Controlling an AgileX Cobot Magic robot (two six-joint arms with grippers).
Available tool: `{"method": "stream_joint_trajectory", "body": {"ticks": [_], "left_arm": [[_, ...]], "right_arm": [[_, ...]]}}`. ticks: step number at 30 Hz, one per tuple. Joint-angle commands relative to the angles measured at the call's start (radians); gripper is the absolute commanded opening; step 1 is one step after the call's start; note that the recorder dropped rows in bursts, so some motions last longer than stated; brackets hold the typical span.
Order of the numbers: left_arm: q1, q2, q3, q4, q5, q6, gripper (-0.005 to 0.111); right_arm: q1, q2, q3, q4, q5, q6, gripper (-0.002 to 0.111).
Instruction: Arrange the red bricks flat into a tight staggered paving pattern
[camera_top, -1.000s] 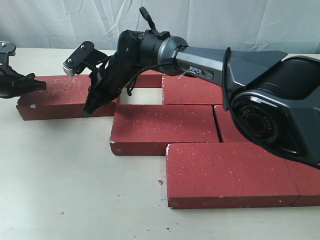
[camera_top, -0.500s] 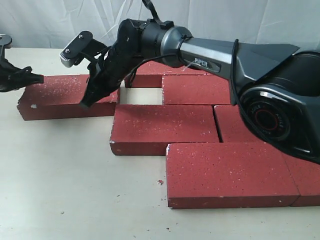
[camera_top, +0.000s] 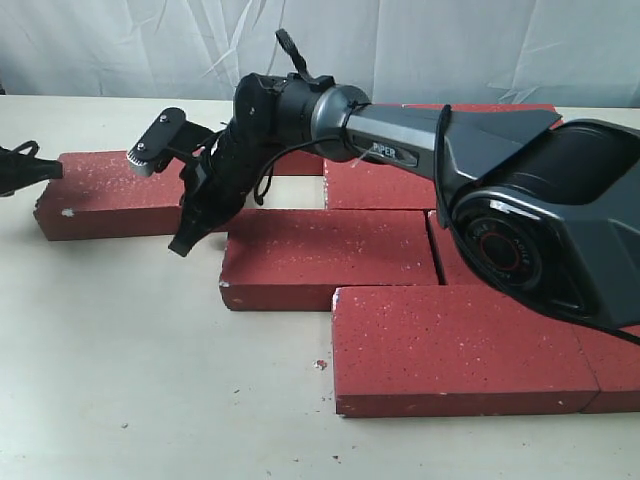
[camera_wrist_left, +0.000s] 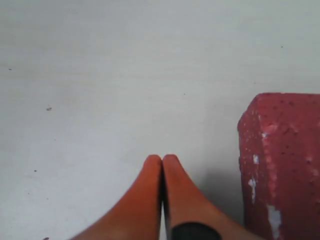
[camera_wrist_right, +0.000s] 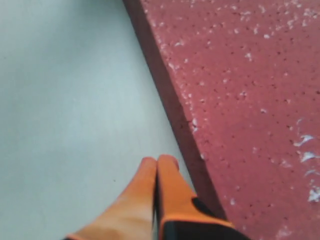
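Several dark-red bricks lie flat on the table. One red brick (camera_top: 110, 192) sits apart at the left, and its chipped end (camera_wrist_left: 282, 165) shows in the left wrist view. A middle brick (camera_top: 325, 255) and a front brick (camera_top: 455, 345) step down to the right, with more behind (camera_top: 385, 185). My right gripper (camera_top: 183, 245) is shut and empty, its tip low by the left brick's near right corner. In the right wrist view it (camera_wrist_right: 158, 161) sits over bare table beside a brick's edge (camera_wrist_right: 240, 100). My left gripper (camera_top: 45, 168) (camera_wrist_left: 161, 159) is shut and empty, just off that brick's left end.
A rectangular gap (camera_top: 280, 192) opens between the left brick, the back row and the middle brick. A small red crumb (camera_top: 321, 364) lies on the beige table (camera_top: 120, 380). The right arm's large base (camera_top: 560, 220) covers the bricks at the right. A white curtain (camera_top: 450, 40) hangs behind.
My right gripper has dropped from over the left brick's top to table level at its near right corner. My left gripper has drawn back to the left, off the brick's end.
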Motion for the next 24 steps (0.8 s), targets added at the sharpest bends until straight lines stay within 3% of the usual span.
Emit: {"method": "stream_joint_trajectory", "body": {"ticks": [1,21,24], "left_arm": [[-0.015,0.042,-0.008,-0.016,-0.061,-0.005,0.000],[-0.117,0.050,-0.018,0.023,-0.108,-0.006,0.000],[-0.128,0.050,-0.018,0.047,-0.113,-0.006,0.000]], "right_arm": [[-0.001,0.001,-0.002,-0.005,-0.052,-0.009,-0.001],[-0.001,-0.025,-0.002,0.015,-0.026,0.009,-0.001],[-0.003,-0.087,-0.002,-0.058,0.021,0.056,-0.001]]}}
